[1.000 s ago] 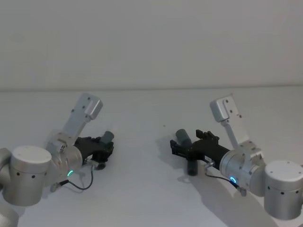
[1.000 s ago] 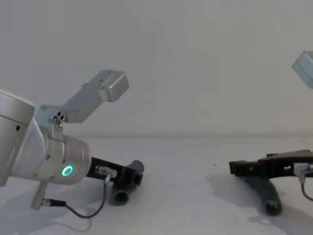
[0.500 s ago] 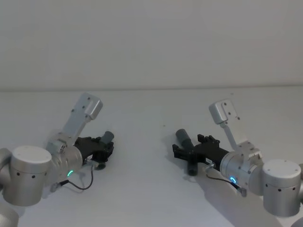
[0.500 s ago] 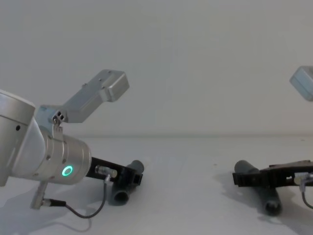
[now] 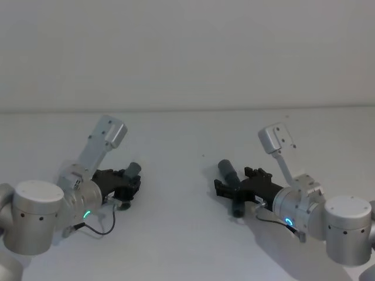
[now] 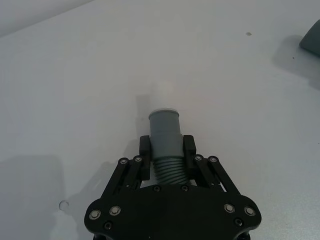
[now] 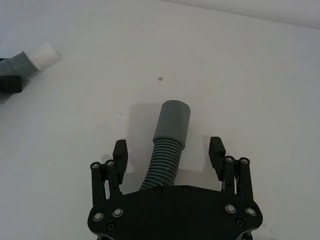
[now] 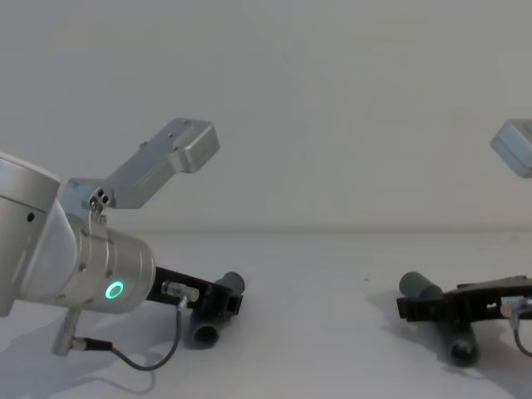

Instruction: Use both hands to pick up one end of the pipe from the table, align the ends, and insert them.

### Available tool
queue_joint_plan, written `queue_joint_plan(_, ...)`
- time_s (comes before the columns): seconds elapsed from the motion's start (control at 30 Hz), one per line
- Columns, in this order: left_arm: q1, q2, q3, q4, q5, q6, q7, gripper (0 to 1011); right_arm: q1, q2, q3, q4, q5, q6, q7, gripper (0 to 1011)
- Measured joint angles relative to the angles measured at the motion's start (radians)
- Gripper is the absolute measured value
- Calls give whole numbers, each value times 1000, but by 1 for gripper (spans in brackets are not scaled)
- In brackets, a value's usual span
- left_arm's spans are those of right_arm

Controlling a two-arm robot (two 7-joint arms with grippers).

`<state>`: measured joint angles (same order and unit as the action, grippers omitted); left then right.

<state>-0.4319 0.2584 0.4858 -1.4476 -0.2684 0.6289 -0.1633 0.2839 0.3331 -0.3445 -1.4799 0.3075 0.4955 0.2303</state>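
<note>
While left end effector (image 6: 166, 149) clamps pipe (image 6: 165, 127), right end effector (image 7: 168, 149) straddles twin (image 7: 171, 120).

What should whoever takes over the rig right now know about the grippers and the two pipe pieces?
Left gripper: shut on the left pipe piece, low at the table.
Right gripper: open, fingers either side of the right pipe piece, not touching it; that piece lies on the table.
Done: left pipe piece gripped.
Left to do: close the right gripper, lift both, align the ends, insert.
</note>
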Motion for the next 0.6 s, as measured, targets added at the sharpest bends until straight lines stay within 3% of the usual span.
queue_joint_plan(0.33,0,0,0,0,0,0,0,348,5,0,-1,10,-4,-6,9,785)
queue_joint_plan(0.6,0,0,0,0,0,0,0,348,7,0,-1,14,-5,-10,12,502)
